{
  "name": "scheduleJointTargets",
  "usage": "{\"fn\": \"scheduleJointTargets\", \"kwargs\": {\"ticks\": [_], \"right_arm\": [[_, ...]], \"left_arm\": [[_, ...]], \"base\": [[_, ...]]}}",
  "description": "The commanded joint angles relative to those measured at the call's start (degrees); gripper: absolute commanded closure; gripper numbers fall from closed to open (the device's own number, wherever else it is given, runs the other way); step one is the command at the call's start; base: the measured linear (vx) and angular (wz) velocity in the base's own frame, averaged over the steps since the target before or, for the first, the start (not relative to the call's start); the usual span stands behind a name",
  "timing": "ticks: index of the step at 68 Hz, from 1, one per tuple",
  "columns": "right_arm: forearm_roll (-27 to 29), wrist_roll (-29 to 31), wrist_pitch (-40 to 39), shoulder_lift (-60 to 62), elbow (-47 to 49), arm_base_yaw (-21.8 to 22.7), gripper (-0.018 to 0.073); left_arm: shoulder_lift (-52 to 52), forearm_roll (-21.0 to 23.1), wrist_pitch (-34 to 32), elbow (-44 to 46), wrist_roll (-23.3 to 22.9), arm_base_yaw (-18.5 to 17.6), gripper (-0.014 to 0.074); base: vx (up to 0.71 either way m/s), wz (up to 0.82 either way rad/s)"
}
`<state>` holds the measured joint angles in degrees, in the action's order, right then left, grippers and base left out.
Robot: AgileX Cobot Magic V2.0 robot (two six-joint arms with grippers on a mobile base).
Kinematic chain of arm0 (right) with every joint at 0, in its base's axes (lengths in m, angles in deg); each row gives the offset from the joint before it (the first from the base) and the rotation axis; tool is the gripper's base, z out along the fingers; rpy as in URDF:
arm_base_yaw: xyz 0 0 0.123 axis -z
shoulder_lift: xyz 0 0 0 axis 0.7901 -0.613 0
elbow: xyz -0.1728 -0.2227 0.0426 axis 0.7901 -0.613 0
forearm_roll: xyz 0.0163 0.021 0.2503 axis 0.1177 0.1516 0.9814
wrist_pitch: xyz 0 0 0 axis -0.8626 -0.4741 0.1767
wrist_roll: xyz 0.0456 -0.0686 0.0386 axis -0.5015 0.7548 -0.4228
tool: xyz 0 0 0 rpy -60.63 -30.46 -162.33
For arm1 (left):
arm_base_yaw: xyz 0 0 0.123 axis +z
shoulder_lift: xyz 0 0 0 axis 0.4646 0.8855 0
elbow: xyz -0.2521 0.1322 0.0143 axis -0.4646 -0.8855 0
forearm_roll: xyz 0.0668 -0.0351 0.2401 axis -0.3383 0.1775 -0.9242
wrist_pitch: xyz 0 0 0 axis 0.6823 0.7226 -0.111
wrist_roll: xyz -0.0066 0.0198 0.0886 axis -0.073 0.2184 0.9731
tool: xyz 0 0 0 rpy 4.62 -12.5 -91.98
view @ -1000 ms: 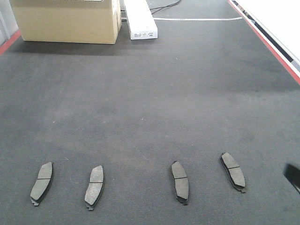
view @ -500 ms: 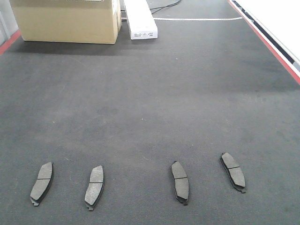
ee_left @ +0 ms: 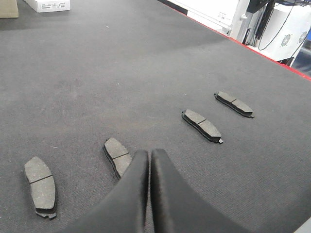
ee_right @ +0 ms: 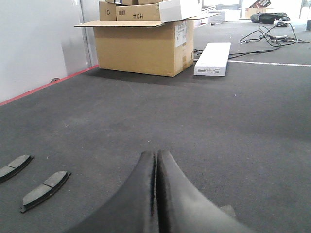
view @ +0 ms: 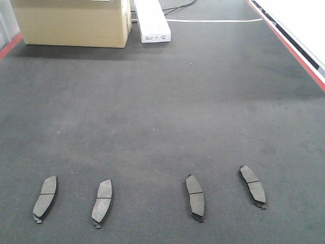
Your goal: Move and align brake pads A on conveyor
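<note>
Both claws are clenched on nothing: the left claw [ee_left: 149, 160] hangs high up, well clear of the second of the four flat grey-brown brake pads [view: 102, 202], counting from the row's left end, and the right claw [ee_right: 156, 162] hovers over bare belt, its fingers pressed together. All four pads lie in a loose row on the wide dark-grey felt-like conveyor [view: 167, 101], each lengthwise but tilted a little differently, likely awaiting straightening. Well beyond the row, a tan cardboard box [view: 71, 23] and a long white carton [view: 151, 21] sit at the belt's far end, a red strip [view: 284, 43] edging it. Nothing blocks the pads.
</note>
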<state>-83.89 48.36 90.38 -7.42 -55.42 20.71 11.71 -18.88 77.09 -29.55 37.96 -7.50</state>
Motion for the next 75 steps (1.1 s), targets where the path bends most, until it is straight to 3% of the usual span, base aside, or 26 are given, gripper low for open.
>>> {"fn": "scheduleJointTargets", "kwargs": {"ticks": [1,10,14,21,27,32,39,50,55,66,75], "right_arm": [[-0.89,0.42,-3.81,-0.74,1.61,-0.02,0.0571],[-0.89,0.42,-3.81,-0.74,1.61,-0.02,0.0571],[-0.89,0.42,-3.81,-0.74,1.61,-0.02,0.0571],[-0.89,0.42,-3.81,-0.74,1.61,-0.02,0.0571],[-0.89,0.42,-3.81,-0.74,1.61,-0.02,0.0571],[-0.89,0.42,-3.81,-0.74,1.61,-0.02,0.0571],[-0.89,0.42,-3.81,-0.74,1.61,-0.02,0.0571],[-0.95,0.42,-3.76,-0.8,1.61,-0.02,0.0571],[-0.95,0.42,-3.9,-0.71,1.61,-0.02,0.0571],[-0.95,0.42,-3.97,-0.71,1.61,-0.02,0.0571],[-0.95,0.42,-3.97,-0.71,1.61,-0.02,0.0571]], "left_arm": [[0.79,0.23,-3.75,1.21,-0.03,-0.43,0.0603],[0.79,0.21,-4.25,0.27,-0.03,-0.43,0.0602],[0.72,-2.73,-5.89,-0.76,1.71,1.13,0.0602],[0.72,-2.51,-10.56,-4.56,6.73,9.1,0.0602],[0.72,-0.61,-20.83,-10.12,10.81,18.02,0.0602],[0.72,0.83,-29.08,-14.74,12.47,23.28,0.0602],[-1.73,1.08,-38.74,-21.91,12.35,27.88,0.0602],[-8.4,1.07,-44.5,-30.72,11.79,30.73,0.0602],[-8.39,0.61,-41.36,-30.56,11.31,30.78,0.0602],[-8.39,-1.98,-41.15,-30.62,11.36,30.78,0.0602],[-8.39,-1.46,-41.05,-30.62,11.36,30.78,0.0602]], "base": [[0.0,0.0],[0.0,0.0],[0.0,0.0],[0.0,0.0],[0.0,0.0],[0.0,0.0],[0.0,0.0],[0.0,0.0],[0.0,0.0],[0.0,0.0],[0.0,0.0]]}}
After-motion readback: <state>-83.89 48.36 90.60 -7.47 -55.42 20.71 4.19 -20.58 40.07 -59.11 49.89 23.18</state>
